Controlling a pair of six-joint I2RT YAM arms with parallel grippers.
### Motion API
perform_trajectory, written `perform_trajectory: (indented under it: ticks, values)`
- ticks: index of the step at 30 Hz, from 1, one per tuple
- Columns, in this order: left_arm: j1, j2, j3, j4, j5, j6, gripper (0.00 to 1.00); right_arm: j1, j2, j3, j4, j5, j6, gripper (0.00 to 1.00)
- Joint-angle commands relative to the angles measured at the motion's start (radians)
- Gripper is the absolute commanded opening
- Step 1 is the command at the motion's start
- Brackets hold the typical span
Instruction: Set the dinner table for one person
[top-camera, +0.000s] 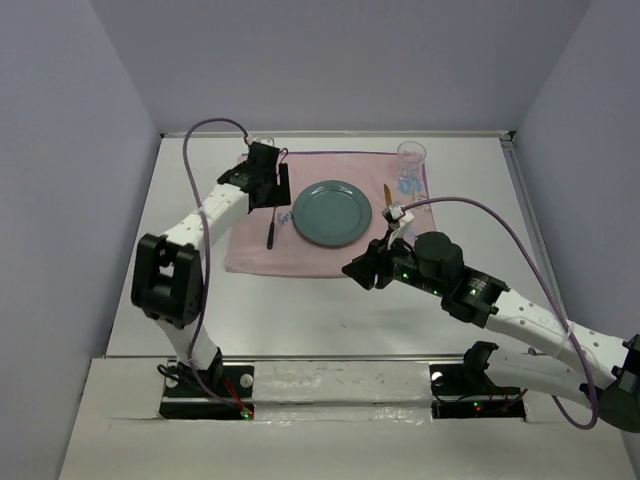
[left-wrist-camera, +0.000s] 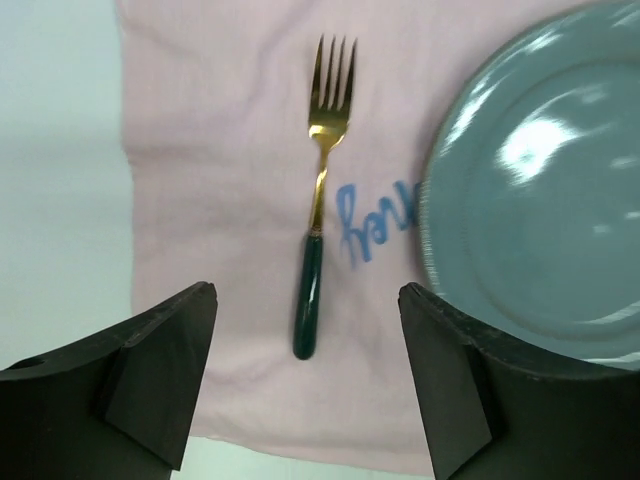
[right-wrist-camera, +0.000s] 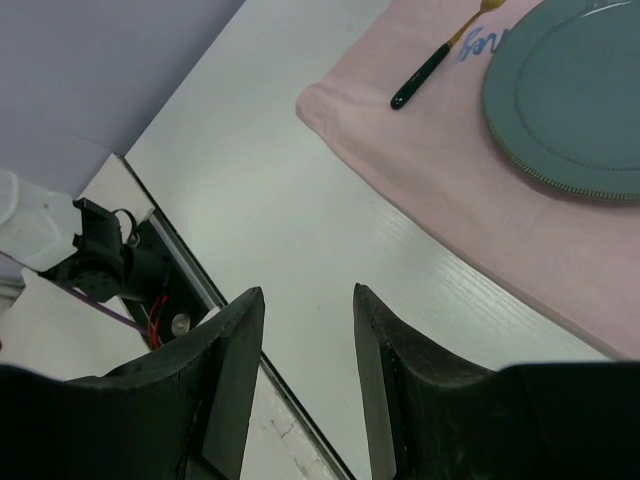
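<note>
Enclosing dinner table (top-camera: 330, 310), lilac walls (top-camera: 340, 60), pink cloth (top-camera: 255, 250)

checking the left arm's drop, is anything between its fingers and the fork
Nothing visible does. The fork lies bare on the cloth, below the gap of the open left fingers; the plate sits off to its side, apart from it.

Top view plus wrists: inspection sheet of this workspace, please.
Surface: white dinner table, pink cloth laid on it.
Job's things: plate centred on cloth; fork to its left; glass at cloth's far right corner; another utensil right of plate, partly hidden.
Clutter: nothing seen.
Grippers: left gripper open above fork; right gripper open, empty, over bare table.
Cables: purple cable looping off each arm.
Surroundings: plain walls.
</note>
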Motion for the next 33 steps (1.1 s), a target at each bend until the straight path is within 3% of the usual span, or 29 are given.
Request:
perform_trajectory:
  ticks: [1,7,10,11,13,17,24,29,33]
  values:
    - [-0.003,-0.307,-0.044,0.095,0.014,-0.033,0.87,-0.002,-0.026,0.075,-0.047,0.072,-0.071,0.46]
    - [-0.004,-0.678,-0.243,0.259,0.091,-0.066,0.99,-0.002,-0.141,0.099,-0.127,0.291,-0.137,0.48]
    - [-0.006,-0.868,-0.309,0.270,0.140,-0.071,0.99,-0.002,-0.252,0.142,-0.191,0.383,-0.156,0.69]
    - [-0.006,-0.904,-0.338,0.276,0.157,-0.057,0.99,-0.002,-0.285,0.156,-0.210,0.403,-0.162,0.85]
    - [-0.004,-1.001,-0.364,0.290,0.208,-0.021,0.99,-0.002,-0.383,0.159,-0.217,0.500,-0.171,0.99]
    - [-0.006,-1.110,-0.433,0.293,0.151,0.027,0.99,-0.002,-0.507,0.135,-0.216,0.667,-0.217,1.00]
    - [-0.006,-1.228,-0.562,0.335,0.142,0.085,0.99,-0.002,-0.567,0.033,-0.219,0.923,-0.213,1.00]
    - [-0.004,-1.260,-0.640,0.370,0.138,0.104,0.99,-0.002,-0.537,0.029,-0.219,0.917,-0.180,1.00]
    - [-0.004,-1.294,-0.647,0.375,0.148,0.102,0.99,-0.002,-0.485,0.119,-0.218,0.904,-0.235,1.00]
